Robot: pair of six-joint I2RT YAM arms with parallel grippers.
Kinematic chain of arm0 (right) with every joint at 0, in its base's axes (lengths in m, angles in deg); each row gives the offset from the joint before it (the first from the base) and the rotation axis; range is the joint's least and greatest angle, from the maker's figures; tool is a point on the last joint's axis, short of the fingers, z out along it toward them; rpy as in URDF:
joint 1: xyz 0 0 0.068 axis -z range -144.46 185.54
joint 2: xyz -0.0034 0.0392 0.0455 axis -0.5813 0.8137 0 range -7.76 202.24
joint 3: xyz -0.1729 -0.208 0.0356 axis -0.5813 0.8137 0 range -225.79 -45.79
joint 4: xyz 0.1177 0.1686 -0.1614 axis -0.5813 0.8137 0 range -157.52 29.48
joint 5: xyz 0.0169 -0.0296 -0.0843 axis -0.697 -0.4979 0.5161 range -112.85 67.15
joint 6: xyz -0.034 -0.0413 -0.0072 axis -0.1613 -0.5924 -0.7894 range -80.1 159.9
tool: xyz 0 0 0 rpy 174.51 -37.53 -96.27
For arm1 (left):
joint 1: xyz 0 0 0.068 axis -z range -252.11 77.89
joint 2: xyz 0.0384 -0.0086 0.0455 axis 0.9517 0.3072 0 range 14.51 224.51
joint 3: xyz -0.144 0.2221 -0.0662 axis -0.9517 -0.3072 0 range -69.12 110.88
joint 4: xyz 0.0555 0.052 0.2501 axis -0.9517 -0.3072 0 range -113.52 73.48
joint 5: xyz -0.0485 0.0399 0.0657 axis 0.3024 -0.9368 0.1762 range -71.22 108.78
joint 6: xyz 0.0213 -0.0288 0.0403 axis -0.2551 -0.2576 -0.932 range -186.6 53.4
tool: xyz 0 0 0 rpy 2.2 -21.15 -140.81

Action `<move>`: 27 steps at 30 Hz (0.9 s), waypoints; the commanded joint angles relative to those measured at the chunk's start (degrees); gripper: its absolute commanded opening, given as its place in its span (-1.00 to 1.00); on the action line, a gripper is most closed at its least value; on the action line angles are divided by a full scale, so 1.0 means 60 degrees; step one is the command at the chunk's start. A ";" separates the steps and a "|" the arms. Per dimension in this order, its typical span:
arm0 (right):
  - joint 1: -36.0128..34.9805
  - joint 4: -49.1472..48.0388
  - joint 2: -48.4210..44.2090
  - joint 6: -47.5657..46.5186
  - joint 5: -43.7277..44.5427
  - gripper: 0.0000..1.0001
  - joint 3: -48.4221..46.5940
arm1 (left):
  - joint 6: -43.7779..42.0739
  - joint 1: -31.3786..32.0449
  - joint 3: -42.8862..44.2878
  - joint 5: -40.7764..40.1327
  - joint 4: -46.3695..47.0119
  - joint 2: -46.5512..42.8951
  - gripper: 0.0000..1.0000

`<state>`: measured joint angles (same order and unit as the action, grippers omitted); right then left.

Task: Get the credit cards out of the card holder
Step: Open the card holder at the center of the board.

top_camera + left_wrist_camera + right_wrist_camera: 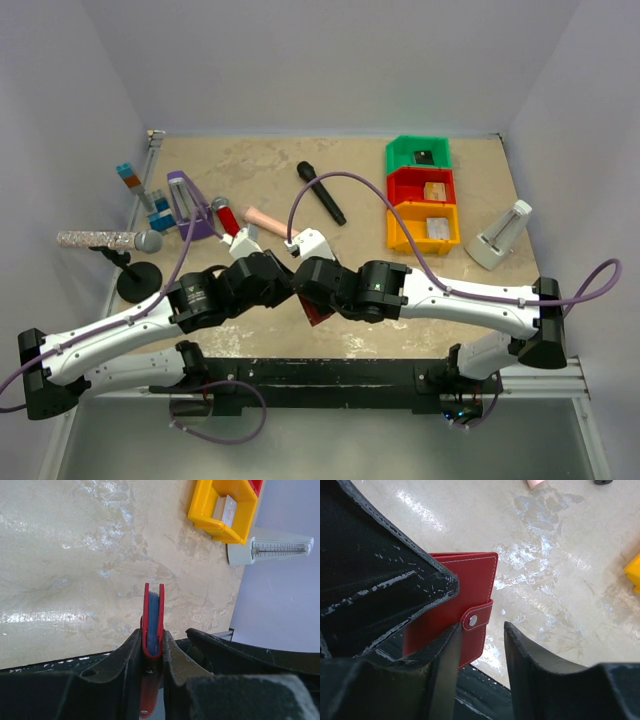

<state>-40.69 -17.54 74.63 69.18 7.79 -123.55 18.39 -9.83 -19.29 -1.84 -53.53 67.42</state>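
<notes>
**Top external.** Card holder (pixel 319 313): dark red, at table (pixel 260 180) centre where left gripper (pixel 296 288) and right gripper (pixel 314 296) meet, mostly hidden under the wrists. Bins (pixel 397 228) stand at two o'clock. Three small things lie there, one to a bin.

**Left wrist.** The holder is seen edge-on, its open edge at twelve o'clock. Left fingers (pixel 129 656) are clenched on both covers near the spine. Pale blue sleeves show between the covers. Whether any card sits in them cannot be told.

**Right wrist.** The cover faces the camera, with the snap tab (pixel 476 617) fastened at its four-o'clock edge. Right fingers (pixel 530 655) stand apart, gripping nothing. The tab sits just at the tip of the nine-o'clock finger, and the other finger is well clear of it.

**Handling, judged.** The holder looks light, with fairly stiff, grippy covers. The sleeves are glossy, and the cards are thin, rigid and likely slick. Take the tab by its free end to unsnap it, and each card by its exposed edge.
</notes>
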 commanded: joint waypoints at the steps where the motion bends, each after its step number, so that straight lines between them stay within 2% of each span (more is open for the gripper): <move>1: -0.0010 0.0284 0.0111 0.0174 0.0505 -0.22 -0.0268 | 0.0410 0.0079 0.0105 0.0449 0.1203 -0.0336 -1.00; 15: -0.0011 0.0401 0.0184 0.0174 0.0388 -0.69 -0.0224 | 0.0176 0.0079 -0.0027 0.0537 0.1570 -0.0439 -1.00; 21: -0.0025 0.0504 0.0214 0.0174 0.0373 -0.99 -0.0297 | 0.0147 0.0079 -0.0086 0.0507 0.1584 -0.0512 -1.00; 27: -0.0010 0.0592 0.0155 0.0262 0.0432 -1.00 -0.0268 | 0.0161 0.0079 -0.0130 0.0420 0.1540 -0.0600 -1.00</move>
<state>-40.95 -17.17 74.81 69.70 7.79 -124.05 18.30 -9.83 -20.56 -0.95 -50.21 66.15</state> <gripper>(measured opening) 0.007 0.227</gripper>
